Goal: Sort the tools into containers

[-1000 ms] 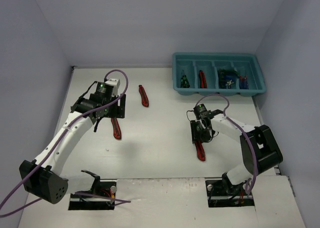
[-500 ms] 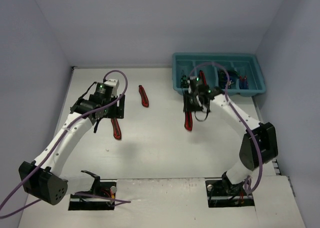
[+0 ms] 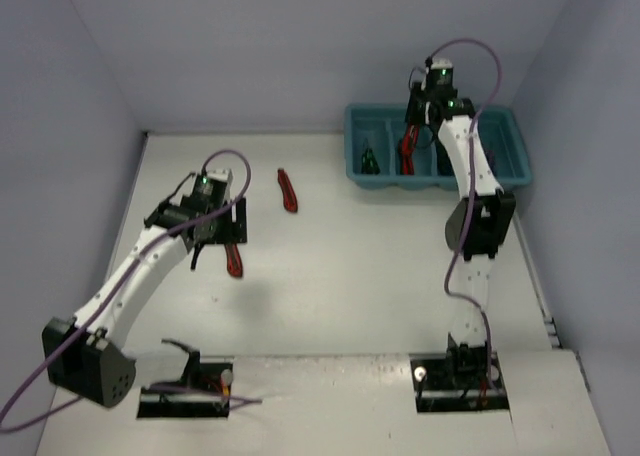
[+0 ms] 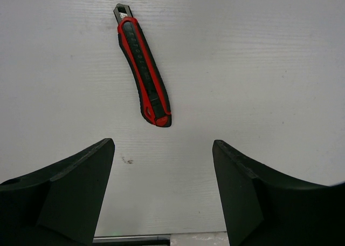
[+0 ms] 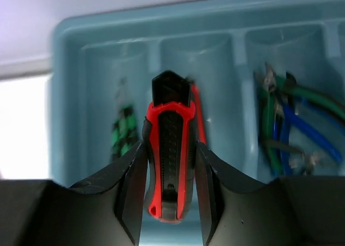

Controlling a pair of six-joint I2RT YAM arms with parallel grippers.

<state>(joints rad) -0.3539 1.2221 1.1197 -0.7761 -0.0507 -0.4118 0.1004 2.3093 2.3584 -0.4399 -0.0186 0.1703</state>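
My right gripper (image 5: pixel 171 151) is shut on a red-and-black utility knife (image 5: pixel 170 165), held in the air over the teal tray (image 5: pixel 67 100). The knife hangs above the tray's second compartment from the left, where another red knife (image 5: pixel 198 116) lies. In the top view this gripper (image 3: pixel 410 136) is at the tray's (image 3: pixel 520 146) far side. My left gripper (image 4: pixel 163 170) is open above the table, its fingers apart and empty. A red-and-black knife (image 4: pixel 143 73) lies flat just ahead of it, also seen from above (image 3: pixel 233 259).
A third red knife (image 3: pixel 288 190) lies on the table at mid-back. A green-handled tool (image 5: pixel 124 130) sits in the tray's leftmost compartment. Blue and green pliers (image 5: pixel 291 122) fill the third compartment. Walls close in the table on the left, back and right.
My right arm has lifted the knife from the table's middle and carried it back over the tray. The left gripper has shifted slightly toward the near knife, still open.
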